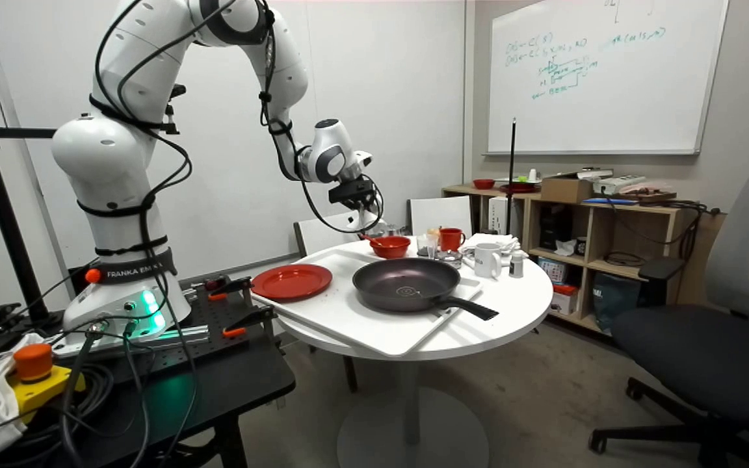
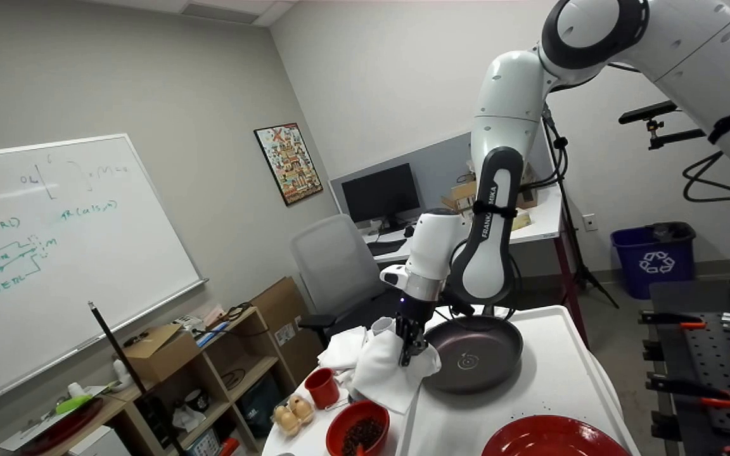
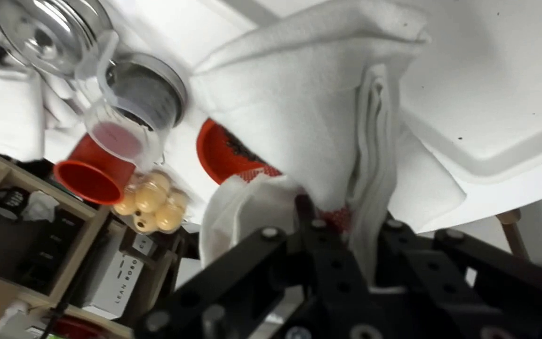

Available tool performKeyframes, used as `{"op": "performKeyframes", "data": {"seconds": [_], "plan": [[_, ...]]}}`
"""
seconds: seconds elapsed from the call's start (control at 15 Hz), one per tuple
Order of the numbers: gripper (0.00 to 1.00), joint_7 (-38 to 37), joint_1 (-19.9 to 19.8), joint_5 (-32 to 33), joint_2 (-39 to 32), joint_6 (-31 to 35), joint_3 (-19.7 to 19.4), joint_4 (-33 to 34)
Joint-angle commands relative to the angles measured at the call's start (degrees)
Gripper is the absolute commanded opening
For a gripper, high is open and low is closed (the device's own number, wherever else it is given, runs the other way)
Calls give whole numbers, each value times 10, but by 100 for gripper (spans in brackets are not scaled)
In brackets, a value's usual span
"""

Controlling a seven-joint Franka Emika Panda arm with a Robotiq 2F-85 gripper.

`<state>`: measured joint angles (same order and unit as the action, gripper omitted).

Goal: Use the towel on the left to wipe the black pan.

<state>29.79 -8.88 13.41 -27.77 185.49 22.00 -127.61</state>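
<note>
While the towel (image 3: 308, 94) hangs in folds near a red bowl (image 1: 390, 249), the gripper (image 3: 347, 219) holds it pinched. The black pan (image 1: 407, 286) rests on the white tray (image 1: 343, 316).

The round, shallow, black frying pan (image 1: 407, 286) has a purplish sheen inside and a pale circular mark at its centre. The soft white cloth towel (image 3: 318, 113) shows red, finely speckled patches. Near the edge of the smooth, round white table (image 1: 524, 300) nearest the white robot base (image 1: 103, 300), the flat, round, glossy red plate (image 1: 292, 281) is plain; the jointed, two-fingered gripper (image 3: 346, 215) is black
</note>
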Motion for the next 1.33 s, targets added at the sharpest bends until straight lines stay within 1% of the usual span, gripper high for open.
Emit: {"op": "performKeyframes", "data": {"seconds": [0.0, 0.07, 0.13, 0.33, 0.4, 0.53, 0.67, 0.73, 0.87, 0.93, 1.07, 1.13, 1.2, 1.27], "plan": [[4, -16, -134, -22, 28, -2, 83, -49], [4, -20, -166, -27, 29, -2, 100, -55], [4, -19, -221, -28, 20, -10, 140, -58], [4, -17, -357, -44, -9, -49, 235, -57], [4, -14, -401, -53, -18, -76, 265, -53], [4, -9, -463, -75, -34, -140, 303, -40], [4, -11, -487, -102, -33, -189, 307, -29], [4, -17, -487, -115, -26, -209, 297, -24], [4, -26, -475, -139, -16, -244, 272, -8], [4, -31, -463, -150, -13, -259, 255, 1], [4, -28, -441, -171, -14, -273, 232, 14], [4, -6, -446, -187, -21, -270, 242, 14], [16, 6, -442, -188, -14, -253, 229, 3], [16, 6, -437, -196, -15, -255, 228, 6]]}}
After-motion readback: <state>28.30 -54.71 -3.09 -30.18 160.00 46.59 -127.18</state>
